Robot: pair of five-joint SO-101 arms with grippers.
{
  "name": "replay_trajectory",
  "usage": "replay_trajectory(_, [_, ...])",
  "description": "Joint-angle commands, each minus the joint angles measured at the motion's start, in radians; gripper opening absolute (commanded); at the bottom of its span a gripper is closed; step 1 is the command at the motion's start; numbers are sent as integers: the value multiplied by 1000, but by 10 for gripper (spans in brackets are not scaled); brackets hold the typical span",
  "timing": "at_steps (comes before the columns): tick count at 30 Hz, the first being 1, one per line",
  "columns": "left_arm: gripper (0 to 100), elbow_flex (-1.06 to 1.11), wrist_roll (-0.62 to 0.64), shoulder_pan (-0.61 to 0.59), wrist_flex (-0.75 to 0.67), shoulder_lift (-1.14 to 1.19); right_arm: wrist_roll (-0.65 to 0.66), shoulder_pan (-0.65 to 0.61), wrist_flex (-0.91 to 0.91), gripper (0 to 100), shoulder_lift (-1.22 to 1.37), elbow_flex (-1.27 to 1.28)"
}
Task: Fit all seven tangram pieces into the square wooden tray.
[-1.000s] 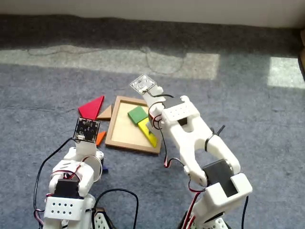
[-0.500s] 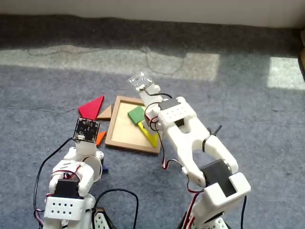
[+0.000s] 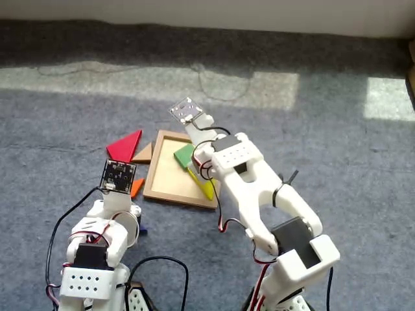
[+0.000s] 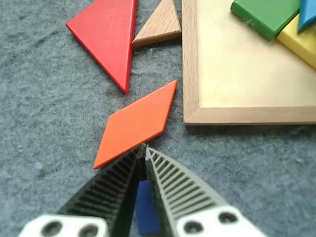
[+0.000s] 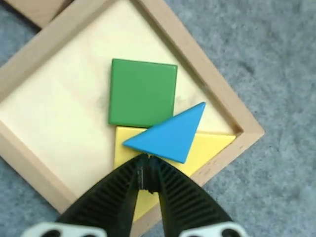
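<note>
Grey carpet (image 5: 276, 59); blue triangle (image 5: 170, 134) just beside right pincer (image 5: 146, 163), perhaps in contact

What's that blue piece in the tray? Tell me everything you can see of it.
The blue triangle is a flat, smooth, painted-looking piece with sharp corners. It is inside the wooden tray but not flat on its floor: it lies across the yellow piece and just covers a corner of the green square. The right gripper sits shut at its edge; whether they touch is unclear.
</note>
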Motion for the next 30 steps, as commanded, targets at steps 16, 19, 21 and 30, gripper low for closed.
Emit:
replay_trajectory(16, [7,28,6,-10,6,-8,-215,-13,-148,6,64,-58])
replay_trajectory(19, [7,28,6,-10,6,-8,-216,-13,-170,6,62,-58])
replay_trajectory(21, [7,28,6,-10,6,-8,-218,-12,-173,6,62,-58])
replay_trajectory(30, [7,28,6,-10,6,-8,-218,-8,-173,5,10,-53])
